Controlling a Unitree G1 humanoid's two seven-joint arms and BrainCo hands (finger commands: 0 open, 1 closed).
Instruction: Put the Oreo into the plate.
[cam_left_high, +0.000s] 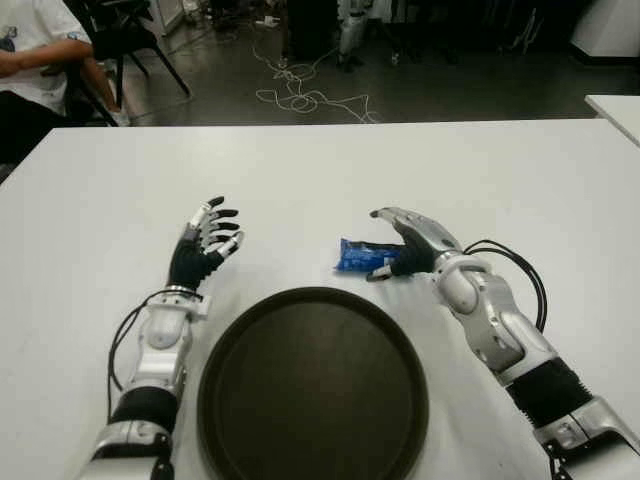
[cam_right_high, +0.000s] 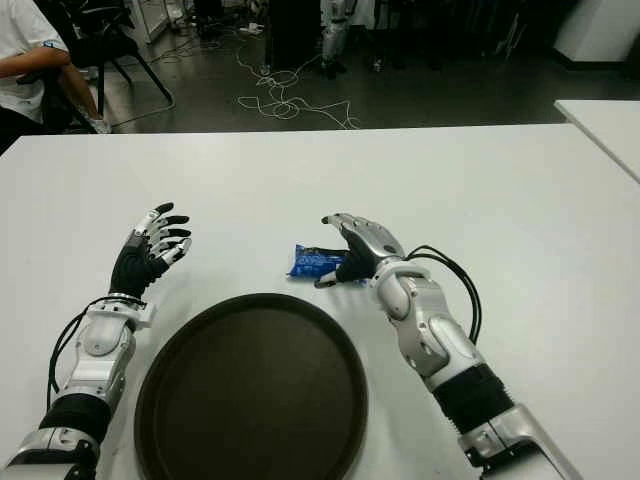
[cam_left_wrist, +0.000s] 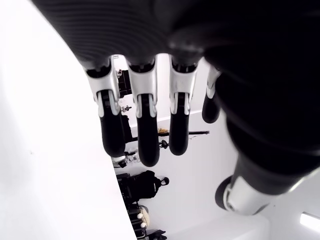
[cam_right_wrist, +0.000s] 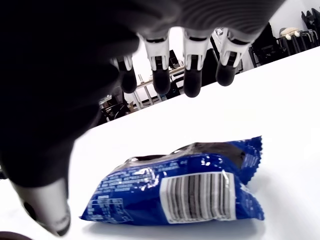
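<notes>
Right hand (cam_left_high: 405, 245) open beside Oreo (cam_left_high: 362, 256); plate (cam_left_high: 312, 385) holds nothing.

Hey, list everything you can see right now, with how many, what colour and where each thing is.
Oreo pack: one, blue, on the table just beyond the plate's far right rim, under the right hand.
Plate: one, dark brown, round, near table edge between the arms.
Table: one, white.
Second table: one, white, far right.
Cables: white, on the floor beyond.
Person: one, white shirt, seated far left.
Left hand: open, left of plate.
Right hand: fingers spread over the pack, not closed.
</notes>
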